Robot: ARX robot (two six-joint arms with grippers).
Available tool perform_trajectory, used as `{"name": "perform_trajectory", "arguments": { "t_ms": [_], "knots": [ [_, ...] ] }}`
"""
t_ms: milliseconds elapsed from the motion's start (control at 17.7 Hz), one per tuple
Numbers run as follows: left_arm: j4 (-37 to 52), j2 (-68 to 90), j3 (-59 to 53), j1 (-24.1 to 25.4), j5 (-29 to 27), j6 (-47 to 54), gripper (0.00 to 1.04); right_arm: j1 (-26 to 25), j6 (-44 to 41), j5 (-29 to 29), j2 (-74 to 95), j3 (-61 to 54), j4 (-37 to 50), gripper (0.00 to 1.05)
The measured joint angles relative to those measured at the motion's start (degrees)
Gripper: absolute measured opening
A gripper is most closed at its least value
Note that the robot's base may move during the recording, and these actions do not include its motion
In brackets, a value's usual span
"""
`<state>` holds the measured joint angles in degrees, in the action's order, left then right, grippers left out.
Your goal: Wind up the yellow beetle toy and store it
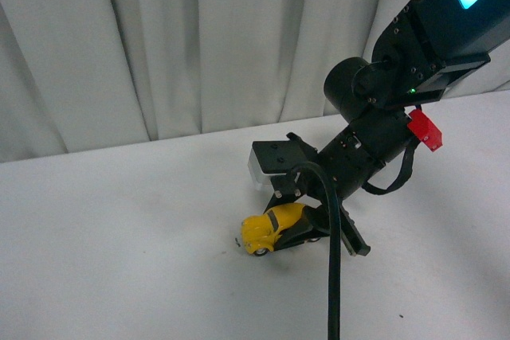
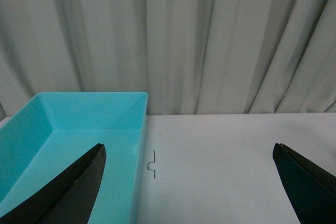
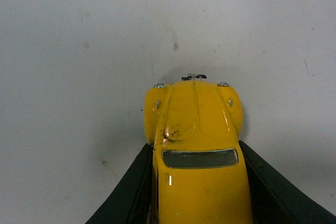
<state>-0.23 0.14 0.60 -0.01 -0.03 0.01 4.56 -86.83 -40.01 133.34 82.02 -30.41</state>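
yellow beetle toy (image 1: 269, 227) (image 3: 197, 145), a small glossy rounded car, sits wheels-down mid-bench (image 1: 119, 260), well off the back edge. right end effector (image 1: 285, 231) pinches its rear flanks. left end effector (image 2: 188, 150) is spread, empty. judged light, rigid, with a slippery shell: grip low on the sides, squarely.

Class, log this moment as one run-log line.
right gripper: shut on beetle, beetle on table | left gripper: open, empty | box: beetle not inside
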Motion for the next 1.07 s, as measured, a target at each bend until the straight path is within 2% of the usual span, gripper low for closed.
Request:
{"name": "perform_trajectory", "arguments": {
  "t_ms": [395,733,1072],
  "knots": [
    [0.0,0.0,0.0,0.0,0.0,0.0,0.98,-1.46,-0.35,-0.68,0.0,-0.79,0.55,0.42],
    [0.0,0.0,0.0,0.0,0.0,0.0,0.98,-5.42,-2.84,-3.39,-0.44,-4.15,1.53,0.42],
    [0.0,0.0,0.0,0.0,0.0,-0.02,0.98,-9.66,-6.34,-3.8,-1.27,-6.36,0.44,0.42]
  ]
}}
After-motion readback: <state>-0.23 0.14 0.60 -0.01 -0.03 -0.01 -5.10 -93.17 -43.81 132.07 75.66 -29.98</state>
